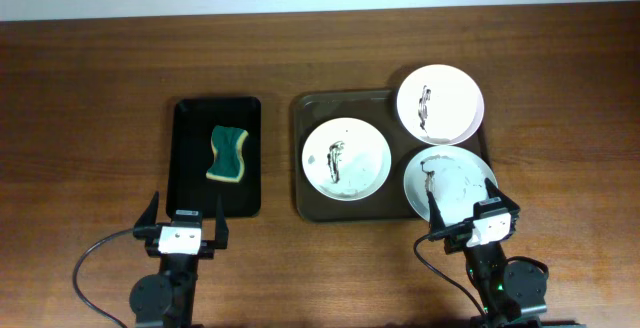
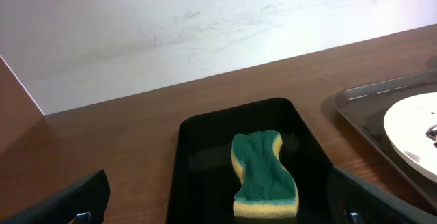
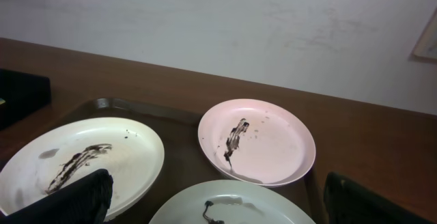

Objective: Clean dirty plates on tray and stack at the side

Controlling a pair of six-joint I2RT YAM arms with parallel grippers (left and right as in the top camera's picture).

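Dirty plates, three: left plate [image 1: 346, 158], far plate [image 1: 440, 103], near plate [image 1: 450, 181]. Round, shallow, white, smooth, with a low upturned rim; similar in size; far plate faintly pink in the right wrist view. Dark brown-black smears on each: a streak with specks down the middle of the left plate, a thin streak left of centre on the far plate, a curved smear with greyish haze on the near plate. None stacked; far and near plates just beside each other, contact not clear.

Tray [image 1: 322, 108]: large, dark brown, glossy, rectangular, with rounded corners and a low rim. Left plate wholly inside, on the left half. Far plate at the far right corner, overhanging the far rim. Near plate at the near right corner, overhanging the right rim.

Right pincer [image 1: 470, 208]: black fingers spread apart, gripping nothing; at the near edge of the near plate, height above it not clear.

Black tray [image 1: 190, 168]: smaller, narrower, glossy, rounded corners; left of the tray, near but apart. Sponge [image 1: 227, 154] inside, about the middle: green scouring face over yellow foam, waisted outline, lying flat.

Left pincer [image 1: 186, 213]: fingers wide apart, empty; at the near end of the black tray.

Counter [image 1: 100, 78]: brown wood grain, matte. Wall [image 2: 205, 26]: pale, plain, lightly scuffed, behind the far edge.
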